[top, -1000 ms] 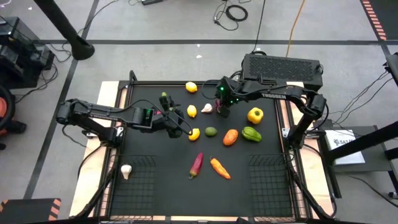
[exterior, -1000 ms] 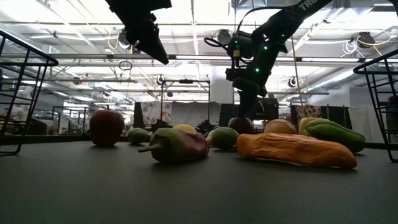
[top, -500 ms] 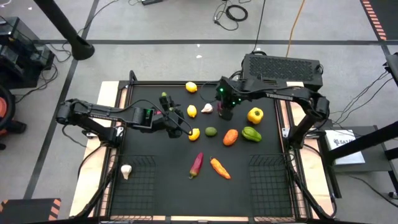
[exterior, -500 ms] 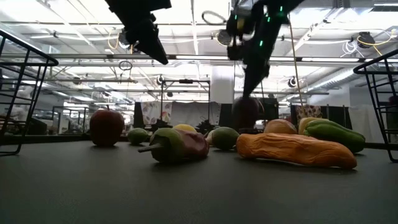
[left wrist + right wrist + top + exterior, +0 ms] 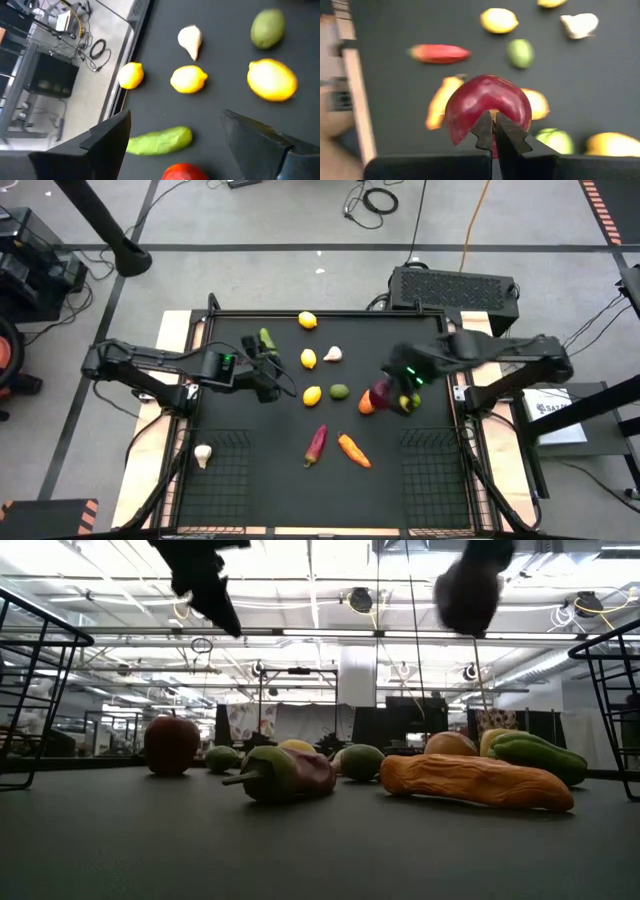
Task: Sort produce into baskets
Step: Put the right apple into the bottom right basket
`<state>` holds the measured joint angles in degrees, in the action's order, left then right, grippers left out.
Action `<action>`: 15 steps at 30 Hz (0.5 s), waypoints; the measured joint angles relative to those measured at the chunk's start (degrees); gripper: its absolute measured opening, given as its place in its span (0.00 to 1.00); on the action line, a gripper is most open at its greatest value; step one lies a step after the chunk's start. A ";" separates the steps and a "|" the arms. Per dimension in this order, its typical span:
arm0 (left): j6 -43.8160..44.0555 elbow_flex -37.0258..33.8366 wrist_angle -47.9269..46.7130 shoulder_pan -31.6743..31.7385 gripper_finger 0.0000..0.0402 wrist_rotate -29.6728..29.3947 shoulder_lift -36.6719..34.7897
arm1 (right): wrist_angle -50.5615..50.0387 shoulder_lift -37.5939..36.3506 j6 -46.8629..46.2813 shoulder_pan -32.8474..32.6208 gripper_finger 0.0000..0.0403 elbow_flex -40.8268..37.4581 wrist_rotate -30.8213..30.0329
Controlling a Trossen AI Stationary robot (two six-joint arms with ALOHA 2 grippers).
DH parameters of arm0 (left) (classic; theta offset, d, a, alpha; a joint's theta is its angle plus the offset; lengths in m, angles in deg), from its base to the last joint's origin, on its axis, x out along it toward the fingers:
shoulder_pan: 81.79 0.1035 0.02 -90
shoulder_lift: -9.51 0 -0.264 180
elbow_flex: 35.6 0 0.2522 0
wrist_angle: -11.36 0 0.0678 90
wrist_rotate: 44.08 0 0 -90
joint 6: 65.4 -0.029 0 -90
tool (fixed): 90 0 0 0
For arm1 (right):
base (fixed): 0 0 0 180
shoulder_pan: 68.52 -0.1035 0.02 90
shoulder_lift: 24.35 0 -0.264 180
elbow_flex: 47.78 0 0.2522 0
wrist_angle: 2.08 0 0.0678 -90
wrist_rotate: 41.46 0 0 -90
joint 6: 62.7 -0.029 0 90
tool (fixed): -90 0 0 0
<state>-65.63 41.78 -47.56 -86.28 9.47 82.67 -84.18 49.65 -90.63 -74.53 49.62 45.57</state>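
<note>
One red fruit [image 5: 487, 112] is pinched between the closed fingers of the right gripper [image 5: 492, 131] and carried above the table, over the orange and green pieces near the table's right side; transport is the step in hand; the next move calls for travel to the right basket [image 5: 435, 465] and release inside it. Left gripper [image 5: 175, 145] hovers wide and empty above the cucumber [image 5: 160, 140].
</note>
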 joint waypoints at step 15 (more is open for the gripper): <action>9.59 0.00 -3.02 -5.28 0.78 0.28 -4.95 | -5.98 -4.55 -39.78 -35.66 0.00 0.00 -8.74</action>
<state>-56.04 41.78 -50.59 -91.56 9.75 77.72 -90.16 45.11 -130.41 -110.19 49.62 36.84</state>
